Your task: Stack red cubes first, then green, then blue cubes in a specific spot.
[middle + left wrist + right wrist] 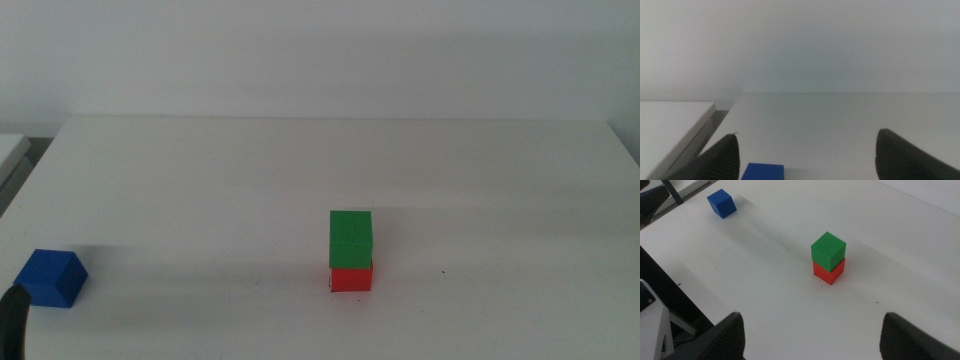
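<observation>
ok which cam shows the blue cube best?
Middle view: the blue cube is whole and close, alone at the table's left. Right wrist view shows it whole but small and far. Left wrist view catches only its top, between the open left gripper fingers.

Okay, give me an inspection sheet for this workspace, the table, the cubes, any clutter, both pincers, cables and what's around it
Surface: white table, plain and matte.
Job's things: green cube sits on the red cube, right of centre near the front; blue cube stands alone at the front left, apart from the stack.
Clutter: nothing seen.
Grippers: left pincer open, just short of the blue cube, which shows between its jaws; right pincer open, pulled back from the stack, holding nothing.
Cables: nothing seen.
Surroundings: white wall behind; a second white surface beside the table's left edge, with a gap between.
</observation>
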### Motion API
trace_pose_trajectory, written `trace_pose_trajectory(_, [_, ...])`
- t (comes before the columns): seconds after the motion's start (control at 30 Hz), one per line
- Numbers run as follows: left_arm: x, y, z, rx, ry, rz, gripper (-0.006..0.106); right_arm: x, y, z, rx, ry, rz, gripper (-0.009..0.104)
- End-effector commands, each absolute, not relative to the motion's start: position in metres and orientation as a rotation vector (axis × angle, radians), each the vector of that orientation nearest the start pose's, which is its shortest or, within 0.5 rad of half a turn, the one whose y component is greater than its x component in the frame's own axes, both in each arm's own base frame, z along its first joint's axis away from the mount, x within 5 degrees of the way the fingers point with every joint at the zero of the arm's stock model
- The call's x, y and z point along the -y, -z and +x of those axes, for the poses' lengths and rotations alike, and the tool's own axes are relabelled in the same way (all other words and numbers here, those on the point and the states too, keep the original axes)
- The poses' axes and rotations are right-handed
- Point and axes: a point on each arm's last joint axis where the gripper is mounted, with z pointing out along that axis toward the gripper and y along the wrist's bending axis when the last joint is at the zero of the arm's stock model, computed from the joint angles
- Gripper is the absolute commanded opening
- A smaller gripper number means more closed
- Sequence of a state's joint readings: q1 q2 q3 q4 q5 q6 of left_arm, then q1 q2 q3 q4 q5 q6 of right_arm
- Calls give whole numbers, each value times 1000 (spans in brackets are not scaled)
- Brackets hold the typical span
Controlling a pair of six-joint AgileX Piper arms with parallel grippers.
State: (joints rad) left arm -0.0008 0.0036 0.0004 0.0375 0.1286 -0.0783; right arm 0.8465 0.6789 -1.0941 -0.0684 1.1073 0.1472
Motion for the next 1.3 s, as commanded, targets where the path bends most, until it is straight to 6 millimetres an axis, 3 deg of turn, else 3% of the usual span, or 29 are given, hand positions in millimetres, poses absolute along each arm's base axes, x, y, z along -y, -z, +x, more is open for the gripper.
trace_pose_trajectory(0.0, [-1,-209,59,-1611,69,-90,91,-62,-418,63,-2070,-472,-767,91])
trace_pose_trajectory(0.1, [-2,-265,74,-1677,60,-106,91,-62,-418,62,-2071,-479,-767,91])
trace_pose_trajectory(0.13, [-2,-292,86,-1749,49,-92,91,-63,-418,62,-2072,-482,-768,91])
trace_pose_trajectory(0.17, [-1,-300,95,-1851,39,-69,91,-63,-418,62,-2072,-482,-768,91])
trace_pose_trajectory(0.23, [0,-341,113,-1990,25,-7,91,-63,-418,62,-2072,-482,-768,91])
trace_pose_trajectory(0.33, [0,-369,137,-2283,18,26,91,-63,-418,62,-2072,-484,-768,91])
trace_pose_trajectory(0.43, [-5,-383,157,-2528,-24,3,91,-63,-418,62,-2072,-484,-768,91])
trace_pose_trajectory(0.5, [-6,-390,178,-2554,-35,-7,91,-63,-418,62,-2073,-487,-768,91])
trace_pose_trajectory(0.57, [-5,-386,195,-2591,-43,106,91,-63,-418,62,-2073,-487,-768,91])
trace_pose_trajectory(0.77, [-24,-355,232,-2739,-37,28,91,-63,-418,62,-2071,-488,-768,91])
trace_pose_trajectory(0.9, [-44,-338,245,-2803,7,0,91,-63,-418,62,-2071,-488,-768,91])
trace_pose_trajectory(1.27, [-60,-264,287,-2992,122,1,91,-63,-418,62,-2071,-488,-768,91])
